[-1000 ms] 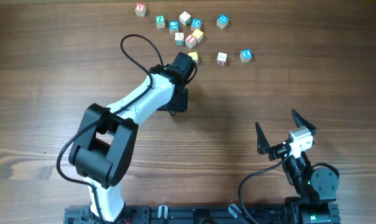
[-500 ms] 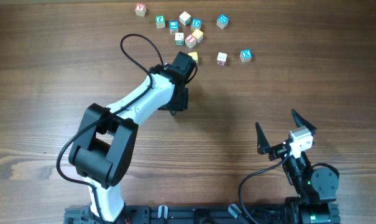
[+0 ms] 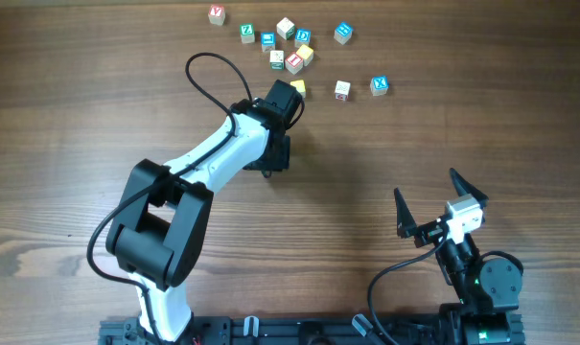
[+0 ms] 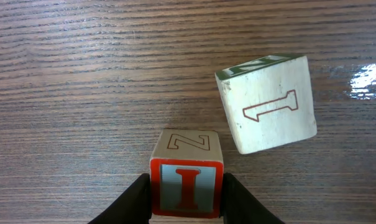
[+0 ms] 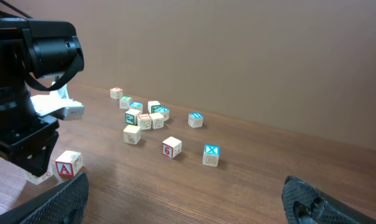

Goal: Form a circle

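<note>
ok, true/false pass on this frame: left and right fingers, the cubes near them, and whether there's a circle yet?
1. The left fingers are closed on the red-I cube. True.
2. The right fingers hold a cube. False: they are spread open and empty, far from the cubes.
3. The pale 1 cube sits flush against the held cube. False: it lies apart from it and is turned askew.
4. The red 6 cube and the blue X cube sit next to each other with a gap between them. True.
5. The letter cubes form a closed circle. False: they are a loose scatter.
</note>
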